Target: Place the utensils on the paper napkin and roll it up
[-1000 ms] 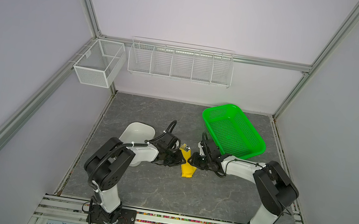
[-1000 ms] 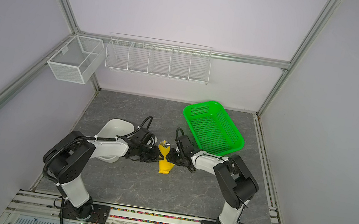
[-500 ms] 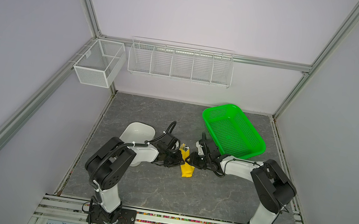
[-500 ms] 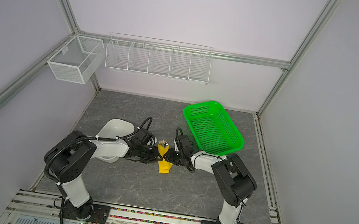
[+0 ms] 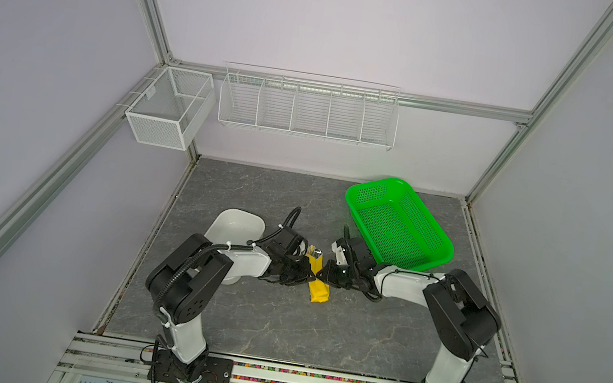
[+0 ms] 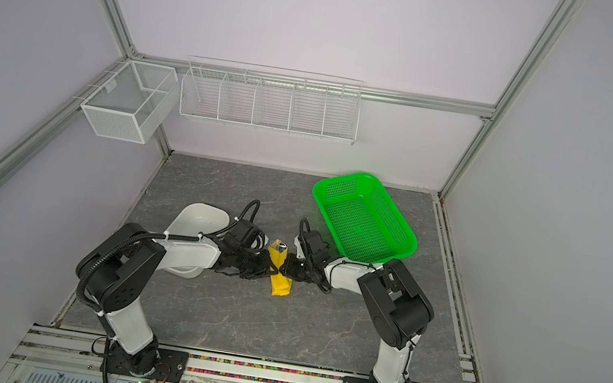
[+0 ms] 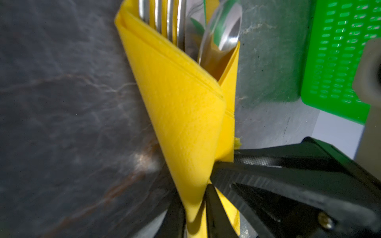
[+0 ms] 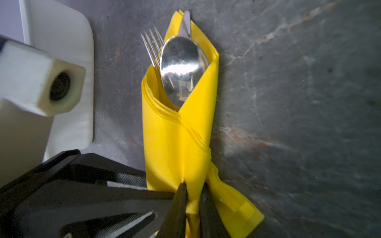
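The yellow paper napkin (image 8: 177, 131) lies folded lengthwise around the utensils on the grey table, in both top views (image 5: 318, 292) (image 6: 280, 285). A fork (image 8: 152, 45), a spoon (image 8: 181, 61) and a knife tip (image 8: 185, 22) stick out of its far end. The fork (image 7: 165, 18) and spoon (image 7: 226, 26) also show in the left wrist view. My left gripper (image 7: 194, 210) is shut on a fold of the napkin (image 7: 185, 115) at its lower part. From the opposite side my right gripper (image 8: 192, 206) is shut on the napkin too. The two grippers (image 5: 305, 276) (image 5: 323, 277) meet over the roll.
A white oblong tray (image 5: 236, 223) (image 8: 68, 41) sits left of the napkin, partly under the left arm. A green perforated basket (image 5: 363, 193) (image 7: 334, 61) stands at the back right, close behind the right arm. White wire racks (image 5: 308, 106) hang on the back wall.
My right gripper has moved in slightly and closed its jaws on the napkin. The left gripper has tightened on its fold. The bundle stays in the same spot.
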Robot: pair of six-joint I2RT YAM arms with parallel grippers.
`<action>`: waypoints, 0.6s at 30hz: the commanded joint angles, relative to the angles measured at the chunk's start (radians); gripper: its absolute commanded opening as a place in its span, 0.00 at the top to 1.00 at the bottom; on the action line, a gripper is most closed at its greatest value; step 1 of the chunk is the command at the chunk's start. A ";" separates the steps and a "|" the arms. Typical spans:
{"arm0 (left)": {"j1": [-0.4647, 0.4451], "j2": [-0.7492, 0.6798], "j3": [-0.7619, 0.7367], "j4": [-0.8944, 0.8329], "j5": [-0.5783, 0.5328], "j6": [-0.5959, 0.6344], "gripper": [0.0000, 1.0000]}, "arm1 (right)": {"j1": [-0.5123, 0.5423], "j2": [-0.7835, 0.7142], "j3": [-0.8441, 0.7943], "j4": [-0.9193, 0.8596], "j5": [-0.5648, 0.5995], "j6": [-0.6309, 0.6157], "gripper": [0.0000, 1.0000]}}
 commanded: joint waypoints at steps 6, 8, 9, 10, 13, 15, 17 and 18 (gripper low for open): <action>0.015 -0.131 -0.055 -0.034 -0.058 -0.001 0.66 | 0.001 -0.023 -0.046 0.001 0.003 0.007 0.94; 0.025 -0.166 -0.071 -0.041 -0.067 -0.003 0.60 | -0.001 -0.045 -0.077 0.045 0.002 0.013 0.94; 0.029 -0.181 -0.077 -0.047 -0.071 -0.003 0.58 | 0.000 -0.057 -0.085 0.064 0.001 0.013 0.94; 0.035 -0.195 -0.082 -0.054 -0.075 -0.003 0.58 | 0.000 -0.066 -0.092 0.082 -0.002 0.010 0.94; 0.050 -0.221 -0.092 -0.046 -0.065 -0.006 0.56 | -0.001 -0.085 -0.096 0.107 -0.009 -0.001 0.94; 0.054 -0.229 -0.094 -0.042 -0.059 -0.009 0.56 | -0.001 -0.097 -0.104 0.127 -0.011 -0.002 0.94; 0.055 -0.235 -0.092 -0.039 -0.054 -0.009 0.55 | -0.001 -0.110 -0.111 0.143 -0.012 -0.003 0.94; 0.055 -0.240 -0.090 -0.038 -0.049 -0.009 0.55 | -0.001 -0.118 -0.115 0.147 -0.011 -0.004 0.94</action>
